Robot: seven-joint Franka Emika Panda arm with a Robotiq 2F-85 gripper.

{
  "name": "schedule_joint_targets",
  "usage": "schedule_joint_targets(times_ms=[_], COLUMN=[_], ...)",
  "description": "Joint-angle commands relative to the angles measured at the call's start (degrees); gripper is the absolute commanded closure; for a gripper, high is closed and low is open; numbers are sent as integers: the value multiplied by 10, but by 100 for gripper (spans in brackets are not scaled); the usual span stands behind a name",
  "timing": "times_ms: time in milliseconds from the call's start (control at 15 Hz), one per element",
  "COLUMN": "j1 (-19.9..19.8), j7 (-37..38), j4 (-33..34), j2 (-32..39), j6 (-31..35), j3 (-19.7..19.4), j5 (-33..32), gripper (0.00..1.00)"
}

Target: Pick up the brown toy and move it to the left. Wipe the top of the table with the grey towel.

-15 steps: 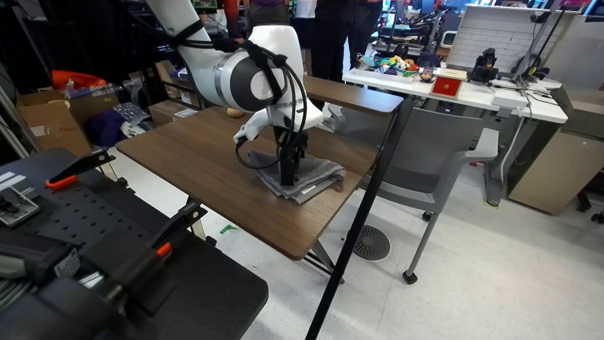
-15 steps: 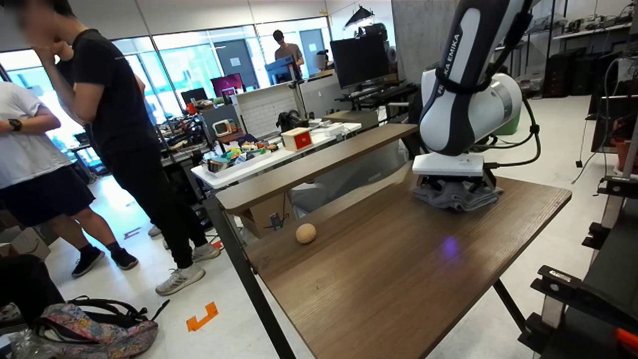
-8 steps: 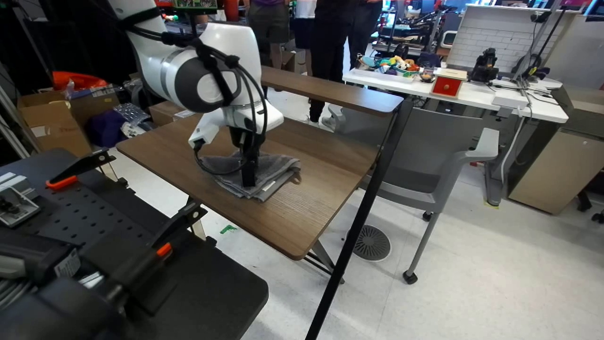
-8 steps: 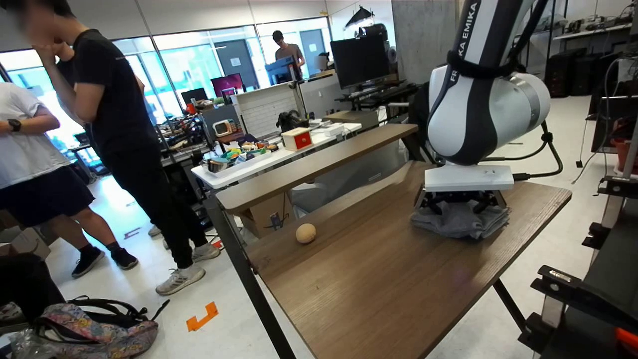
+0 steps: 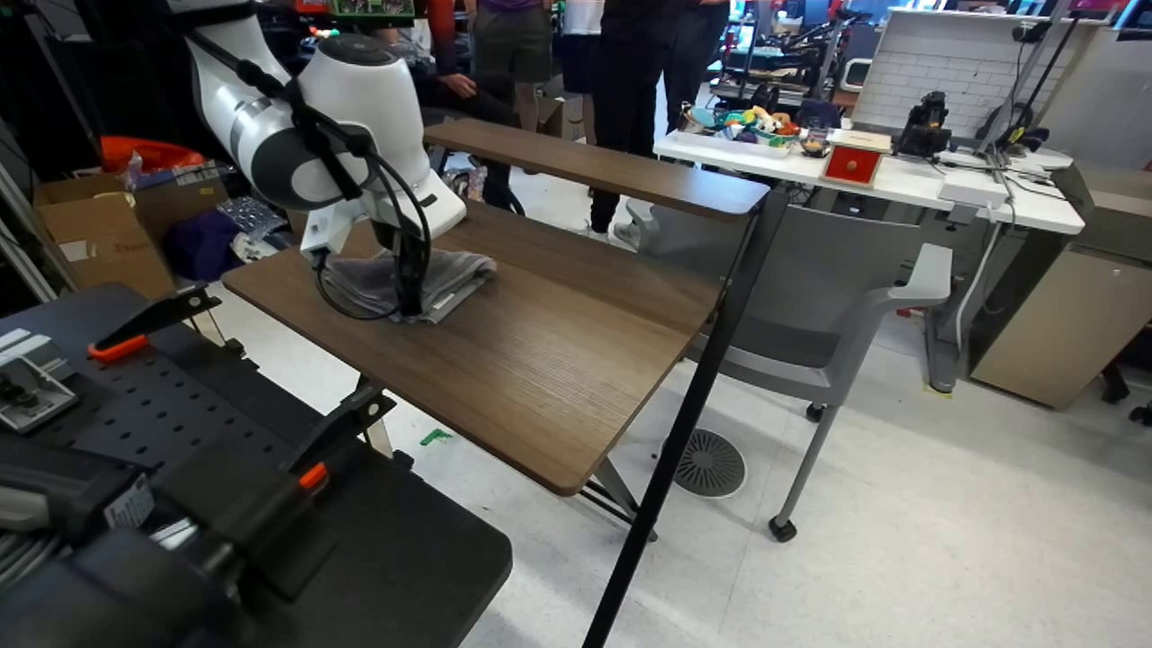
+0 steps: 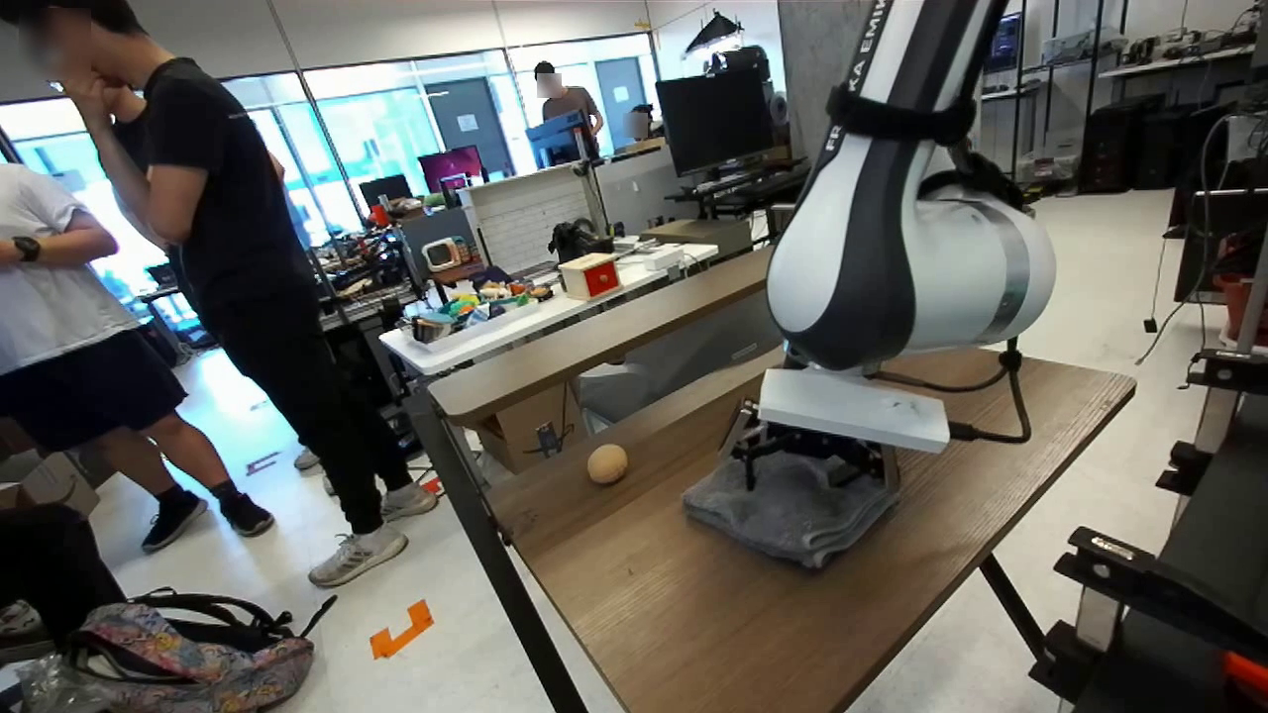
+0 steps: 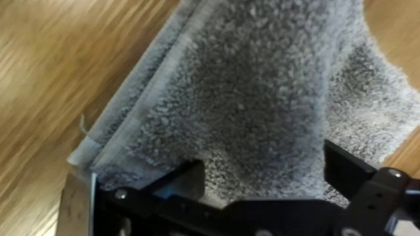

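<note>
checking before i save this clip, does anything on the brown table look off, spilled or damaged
Only minor: in the wrist view, what looks like a loose thread pokes out near a corner of the towel, odd beside its straight folded edge. No spill shows on the visible table.

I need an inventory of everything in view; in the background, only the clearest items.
table: one, dark brown, scene centre
brown toy: one, light brown, on table
grey towel: one, grey, folded on table
chair: one, grey, beside table
white desk: one, white, beyond chair
red-fronted box: one, red and cream, on white desk
black worktop: one, black, beside table
backpack: one, multicoloured, on floor
people: several, mixed clothing colours, beyond table
arm: one, white and black, above table
gripper: one, black, open at grey towel
</note>
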Motion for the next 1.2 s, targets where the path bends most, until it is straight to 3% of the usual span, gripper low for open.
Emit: schedule_joint_targets(times_ms=[0, 200, 533, 800, 1133], j1=[0, -1, -6, -12, 0], j7=[-40, -55, -63, -63, -49], j4=[12, 4, 42, 90, 120], j2=[50, 60, 75, 84, 78], j6=[9, 13, 18, 14, -7], j3=[53, 81, 87, 62, -1], j5=[34, 43, 50, 54, 61], gripper=[0, 0, 0, 0, 0])
